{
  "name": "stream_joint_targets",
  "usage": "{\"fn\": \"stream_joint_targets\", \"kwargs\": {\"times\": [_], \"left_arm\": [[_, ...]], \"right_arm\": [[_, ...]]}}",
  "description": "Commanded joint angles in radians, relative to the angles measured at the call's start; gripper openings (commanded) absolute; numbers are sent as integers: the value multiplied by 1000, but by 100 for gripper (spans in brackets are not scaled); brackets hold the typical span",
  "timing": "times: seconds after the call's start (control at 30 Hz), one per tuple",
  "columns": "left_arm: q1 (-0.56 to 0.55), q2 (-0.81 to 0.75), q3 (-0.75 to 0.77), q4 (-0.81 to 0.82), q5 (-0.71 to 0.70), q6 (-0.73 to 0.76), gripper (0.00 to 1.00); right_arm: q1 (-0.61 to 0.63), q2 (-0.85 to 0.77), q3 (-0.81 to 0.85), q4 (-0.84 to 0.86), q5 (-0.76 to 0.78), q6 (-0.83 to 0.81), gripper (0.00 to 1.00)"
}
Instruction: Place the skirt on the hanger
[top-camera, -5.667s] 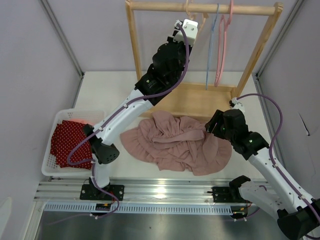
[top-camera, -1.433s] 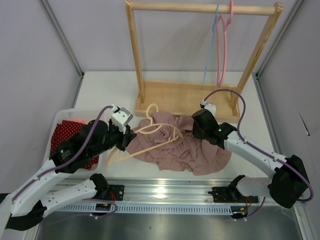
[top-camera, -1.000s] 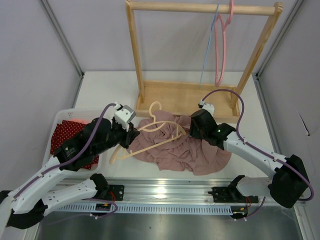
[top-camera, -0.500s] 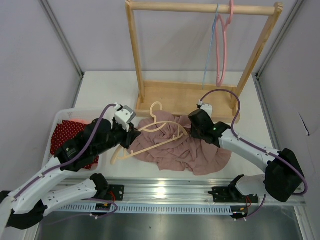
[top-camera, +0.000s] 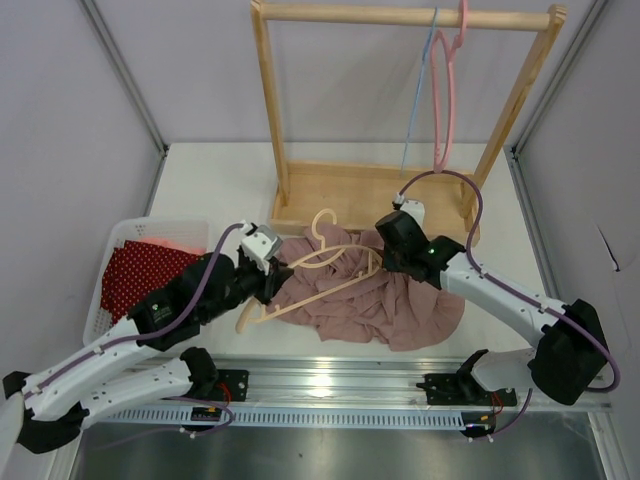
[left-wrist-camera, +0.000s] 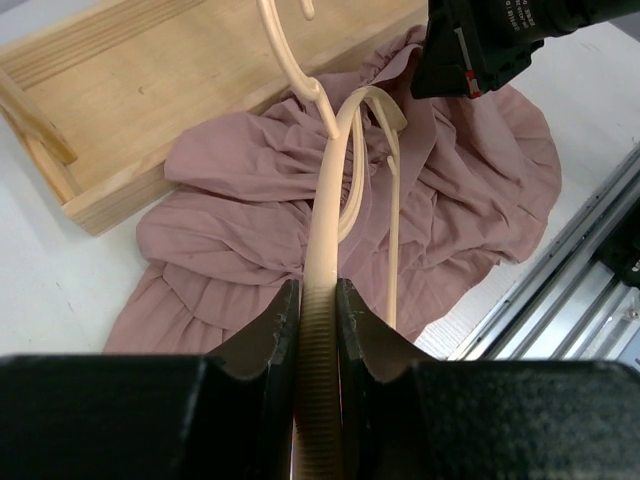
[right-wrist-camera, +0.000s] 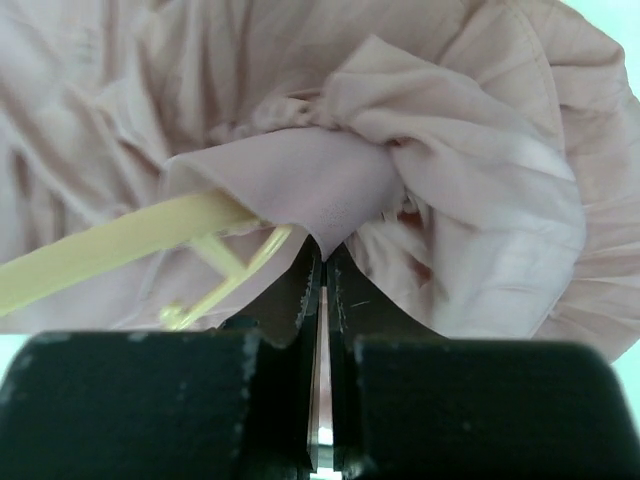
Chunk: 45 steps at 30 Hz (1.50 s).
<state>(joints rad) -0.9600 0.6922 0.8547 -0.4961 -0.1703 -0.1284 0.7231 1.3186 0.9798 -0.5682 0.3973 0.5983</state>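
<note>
A dusty-pink skirt lies bunched on the table in front of the wooden rack. A cream plastic hanger lies slanted across it, hook toward the rack. My left gripper is shut on the hanger's left arm, whose ribbed end sits between the fingers. My right gripper is shut on a fold of the skirt at its waistband, right by the hanger's right end, which pokes under that fold.
A wooden rack stands at the back with a pink hanger and a blue hanger on its bar. A white basket with red dotted cloth sits at the left. A metal rail runs along the near edge.
My right gripper has closed on the skirt's fold. My left gripper has carried the hanger down from the rack, pushing its far end under that fold. The skirt lies much as before.
</note>
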Motion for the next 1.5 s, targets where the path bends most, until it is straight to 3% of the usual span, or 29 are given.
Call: {"fn": "stream_joint_targets", "kwargs": {"times": [0.0, 0.2, 0.67, 0.83, 1.47], "left_arm": [[-61, -14, -19, 154, -98, 22, 0], [-112, -62, -43, 218, -173, 41, 0], [-123, -30, -114, 318, 15, 52, 0], [-148, 10, -120, 317, -18, 55, 0], [-204, 234, -213, 680, -124, -13, 0]], "right_arm": [[12, -44, 92, -102, -23, -2, 0], [29, -73, 148, -232, -6, 8, 0], [114, -68, 197, -329, -11, 38, 0], [131, -88, 211, -343, -25, 44, 0], [269, -110, 263, -383, -18, 93, 0]]}}
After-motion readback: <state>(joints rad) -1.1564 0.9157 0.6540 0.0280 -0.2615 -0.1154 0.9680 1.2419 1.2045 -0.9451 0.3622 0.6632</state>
